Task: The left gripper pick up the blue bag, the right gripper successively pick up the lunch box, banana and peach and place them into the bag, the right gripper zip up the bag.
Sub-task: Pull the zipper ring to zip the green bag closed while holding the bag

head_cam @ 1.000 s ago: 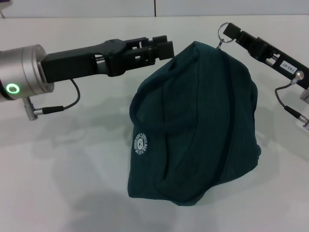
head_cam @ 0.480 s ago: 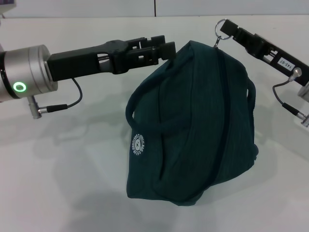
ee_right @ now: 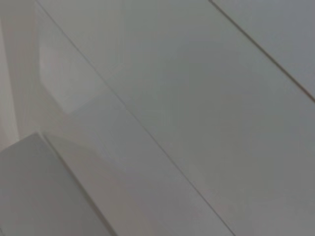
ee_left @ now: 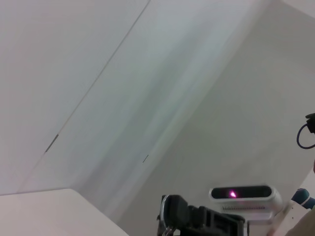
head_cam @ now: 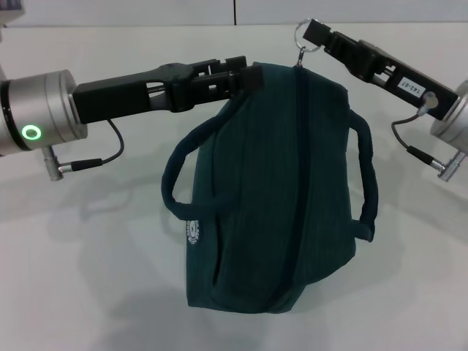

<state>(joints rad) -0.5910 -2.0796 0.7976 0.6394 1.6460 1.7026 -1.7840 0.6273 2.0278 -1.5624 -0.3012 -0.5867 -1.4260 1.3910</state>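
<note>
Head view: blue bag (head_cam: 285, 197) held up by its top with bottom on counter (head_cam: 88, 256), left pincer (head_cam: 245, 75) clamped on top edge as anchor, right pincer (head_cam: 313, 33) pinched on zipper ring (head_cam: 301, 36) so zip could run taut.

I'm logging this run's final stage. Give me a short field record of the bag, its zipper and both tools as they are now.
bag: blue bag held up by its top, bottom on the table
zipper: looks closed along the top seam
zipper ring: metal ring at the bag's far end, at the right tool's tip
left tool: shut on the bag's upper edge
right tool: shut on the ring
handles: both hang loose
</note>
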